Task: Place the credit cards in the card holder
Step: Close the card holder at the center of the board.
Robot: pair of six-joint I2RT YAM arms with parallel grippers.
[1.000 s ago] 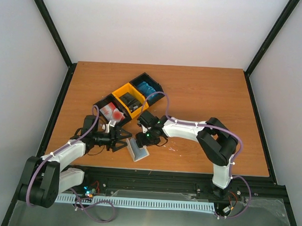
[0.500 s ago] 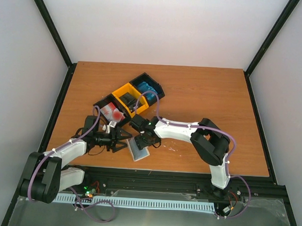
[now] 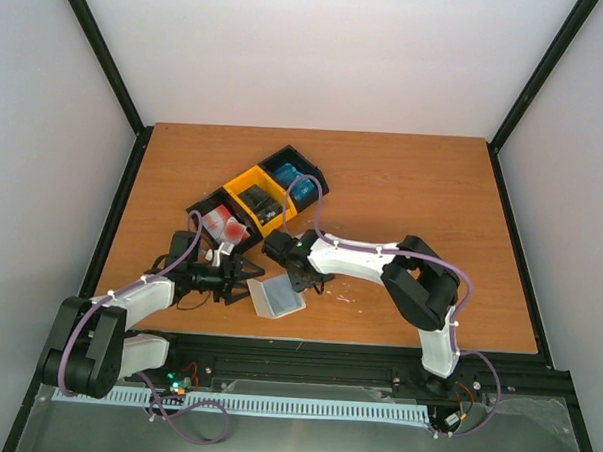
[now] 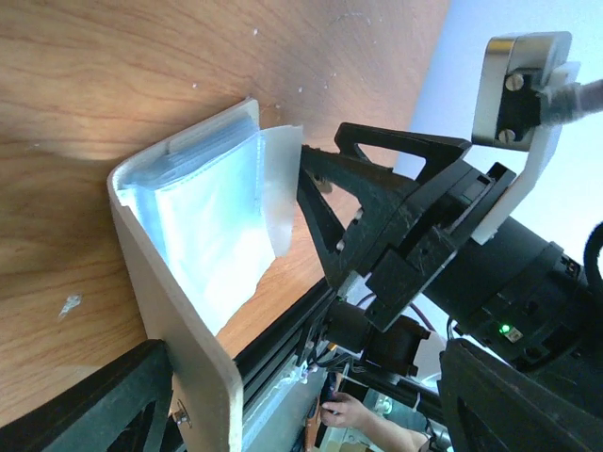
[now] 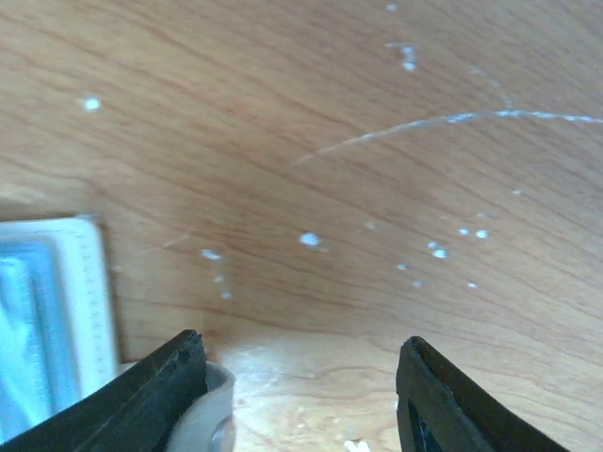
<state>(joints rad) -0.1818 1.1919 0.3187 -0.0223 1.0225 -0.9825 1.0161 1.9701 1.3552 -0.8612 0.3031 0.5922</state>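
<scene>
Two spread grippers, no card in hand

Both my grippers stand with jaws apart, the left one's around the edge of the holder's beige cover. The left gripper (image 3: 241,281) is at the card holder (image 3: 276,297), and the right gripper (image 3: 304,277) is at its far corner. The holder lies opened, clear pockets (image 4: 212,221) showing, near the table's (image 3: 413,191) front edge. I'd pin its beige cover with the left, then fetch one of the credit cards (image 3: 224,226) from the tray (image 3: 241,186) just behind. There's open room to the right, but the front edge is close, so I wouldn't nudge the holder forward.
</scene>
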